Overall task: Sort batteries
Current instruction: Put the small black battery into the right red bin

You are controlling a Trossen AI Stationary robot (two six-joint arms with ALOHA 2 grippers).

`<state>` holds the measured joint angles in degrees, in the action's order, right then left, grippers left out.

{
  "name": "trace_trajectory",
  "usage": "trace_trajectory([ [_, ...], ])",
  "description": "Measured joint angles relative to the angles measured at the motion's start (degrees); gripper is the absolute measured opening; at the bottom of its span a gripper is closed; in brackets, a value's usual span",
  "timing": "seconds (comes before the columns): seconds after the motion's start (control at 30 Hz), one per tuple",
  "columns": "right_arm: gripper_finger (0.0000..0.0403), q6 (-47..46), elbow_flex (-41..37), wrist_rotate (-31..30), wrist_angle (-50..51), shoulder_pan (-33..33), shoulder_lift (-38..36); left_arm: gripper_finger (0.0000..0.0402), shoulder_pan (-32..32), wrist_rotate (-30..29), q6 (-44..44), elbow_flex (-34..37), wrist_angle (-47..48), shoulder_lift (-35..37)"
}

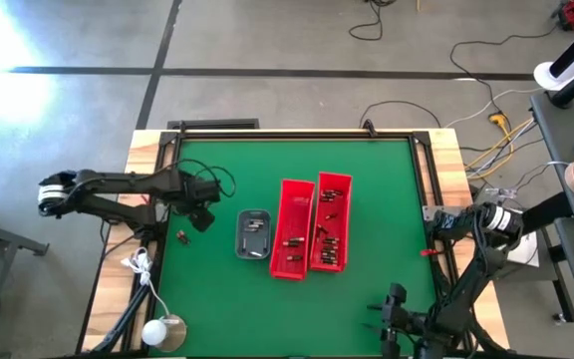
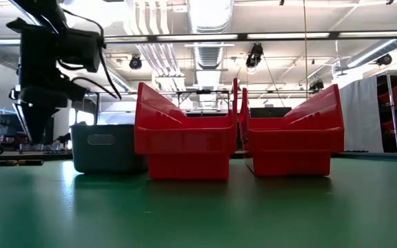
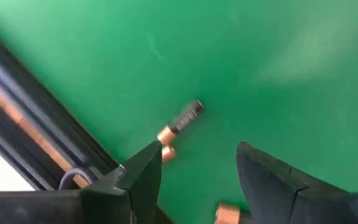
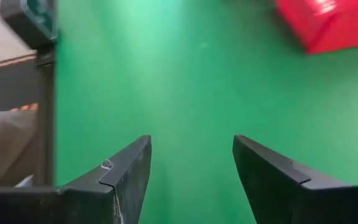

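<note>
Loose batteries lie on the green mat: one dark with a copper end (image 3: pixel 182 120), a second showing only a copper end (image 3: pixel 168 154) beside one fingertip, and a third (image 3: pixel 227 213) at the picture's edge. In the high view they are a small cluster (image 1: pixel 180 236). My left gripper (image 3: pixel 197 163) (image 1: pixel 202 216) hangs open just above them, pointing steeply down, with nothing between its fingers. More batteries lie in the grey tray (image 1: pixel 254 235) and both red bins (image 1: pixel 293 227) (image 1: pixel 331 221). My right gripper (image 4: pixel 191 158) (image 1: pixel 392 297) waits open over the mat's near right part.
The table's black left rail (image 3: pixel 36 118) runs close beside the loose batteries. In the low view the grey tray (image 2: pixel 105 148) and the two red bins (image 2: pixel 185 138) (image 2: pixel 291 134) stand side by side in mid-table. Bare green mat lies on the near side of them.
</note>
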<state>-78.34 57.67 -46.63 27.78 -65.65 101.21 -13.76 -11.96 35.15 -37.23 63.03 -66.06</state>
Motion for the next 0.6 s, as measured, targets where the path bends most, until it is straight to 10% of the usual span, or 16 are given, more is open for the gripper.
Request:
trace_trajectory([
  [0.3, 0.0219, 3.39, -0.01, 0.67, -6.23, -0.85, 3.65, 0.0175, -0.39, 6.44, -13.18, -3.19, 2.45, -10.28],
  [0.6, 0.0219, 3.46, -0.02, 0.57, -6.22, -0.85, 3.25, 0.0157, -3.30, 0.82, -22.68, -5.50, 10.04, -19.68],
])
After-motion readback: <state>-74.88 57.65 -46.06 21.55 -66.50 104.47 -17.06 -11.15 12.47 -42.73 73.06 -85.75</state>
